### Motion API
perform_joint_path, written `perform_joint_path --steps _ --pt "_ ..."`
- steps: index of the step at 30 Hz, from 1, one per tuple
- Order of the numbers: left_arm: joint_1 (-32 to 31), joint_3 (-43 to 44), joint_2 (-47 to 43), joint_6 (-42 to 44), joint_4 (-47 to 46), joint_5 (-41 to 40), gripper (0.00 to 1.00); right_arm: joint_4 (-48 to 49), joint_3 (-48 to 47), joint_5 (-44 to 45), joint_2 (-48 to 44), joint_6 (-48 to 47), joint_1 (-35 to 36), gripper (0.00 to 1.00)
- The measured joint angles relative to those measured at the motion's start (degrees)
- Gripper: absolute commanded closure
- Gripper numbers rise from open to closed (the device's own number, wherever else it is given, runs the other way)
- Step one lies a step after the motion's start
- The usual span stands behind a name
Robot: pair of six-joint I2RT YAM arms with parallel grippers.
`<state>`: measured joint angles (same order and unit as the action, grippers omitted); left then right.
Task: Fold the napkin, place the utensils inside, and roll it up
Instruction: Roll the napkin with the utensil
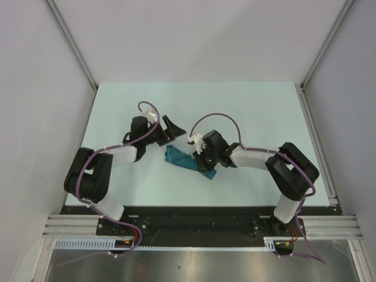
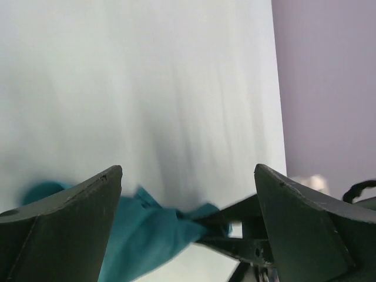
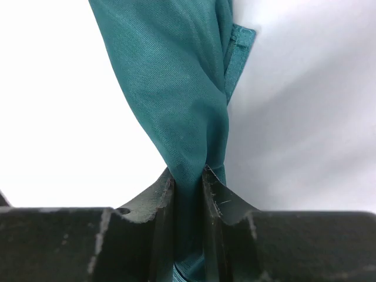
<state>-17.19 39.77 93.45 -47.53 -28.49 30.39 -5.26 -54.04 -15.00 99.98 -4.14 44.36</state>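
Near the middle of the table [image 1: 247,111] lies the napkin [image 1: 182,157], not spread flat but gathered into a rumpled teal rope whose long axis runs from far-left to near-right in the top view. The right gripper [image 1: 204,163] sits over the near-right end. Its wrist camera shows its fingers [image 3: 158,200] pressed together on a twisted neck of cloth, with the rest of the fabric fanning away from them across the bare surface. The left gripper [image 1: 172,130] stands just beyond the opposite, far-left end with its jaws wide apart and nothing between them. From its own camera the cloth shows low between the two fingers, a little nearer the left one, with the other arm's dark fingers just past it. The coming move seems to turn on that free far-left end: it lies just toward the robot from the open left gripper, which is by far the nearer arm to it. A pull away from the right gripper along the cloth's own axis would likely draw the bundle out for flattening and folding. Room looks ample, with open table beyond and to both sides and the walls [image 1: 59,70] well apart from the work. The two wrists are close together, though, so any reach across the bundle risks a bump. No spoon shows in any view, so I cannot tell where it lies.
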Motion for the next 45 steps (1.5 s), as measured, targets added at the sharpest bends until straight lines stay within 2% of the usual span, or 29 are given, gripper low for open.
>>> perform_joint_path --steps 5,10,18,26,29,30,32,33,35,36,38,39,41,42,45 --pt "6.78 6.19 -6.14 4.5 6.95 -2.47 0.0 -0.04 -0.24 -8.0 1.2 2.62 -3.98 0.86" --pt "8.63 6.05 -8.94 7.67 10.03 -3.15 0.0 0.79 -0.52 -18.1 3.72 7.32 -9.01 0.88" --pt "6.84 -1.31 -8.22 9.27 11.98 -1.46 0.01 3.04 -1.11 -30.71 8.83 15.1 -15.17 0.88" --pt "-0.28 -2.38 -4.22 9.6 12.74 -1.33 0.05 5.51 -1.18 -36.7 12.11 21.29 -17.86 0.89" --pt "-1.14 -2.38 -3.17 9.55 13.03 -1.9 0.17 5.97 -1.18 -37.55 12.66 22.47 -18.21 0.89" --pt "-1.29 -2.38 -2.67 9.44 12.96 -1.99 0.28 6.05 -1.18 -37.73 12.76 22.64 -18.23 0.89" --pt "-1.51 -2.38 -1.53 9.11 12.72 -2.16 0.42 6.27 -1.18 -38.12 12.98 23.1 -18.29 0.89" --pt "-1.62 -2.38 -0.81 8.94 12.59 -2.27 0.54 6.29 -1.18 -38.18 13.0 23.3 -18.34 0.89" --pt "-1.81 -2.36 0.52 8.59 12.35 -2.51 0.65 6.29 -1.18 -38.16 13.0 23.63 -18.34 0.89" --pt "-1.95 -2.32 1.09 8.52 12.17 -2.71 0.76 6.27 -1.18 -38.16 13.0 23.69 -18.36 0.89" --pt "-2.19 -1.88 2.08 8.61 12.04 -2.75 0.86 6.32 -1.18 -38.14 13.0 24.09 -18.56 0.87" --pt "-2.27 -1.57 2.47 8.37 11.89 -2.78 0.94 6.34 -1.16 -38.14 13.0 24.15 -18.58 0.82" --pt "-2.56 -0.46 3.48 8.55 11.82 -2.6 0.99 6.45 -1.11 -38.1 13.0 24.59 -18.6 0.75" --pt "-2.69 0.2 4.09 8.57 11.76 -2.47 1.0 6.56 -1.03 -38.1 13.0 24.81 -18.62 0.64" --pt "-2.84 2.1 6.08 8.63 11.5 -1.84 1.0 7.39 -0.55 -38.95 12.74 25.81 -18.88 0.47"
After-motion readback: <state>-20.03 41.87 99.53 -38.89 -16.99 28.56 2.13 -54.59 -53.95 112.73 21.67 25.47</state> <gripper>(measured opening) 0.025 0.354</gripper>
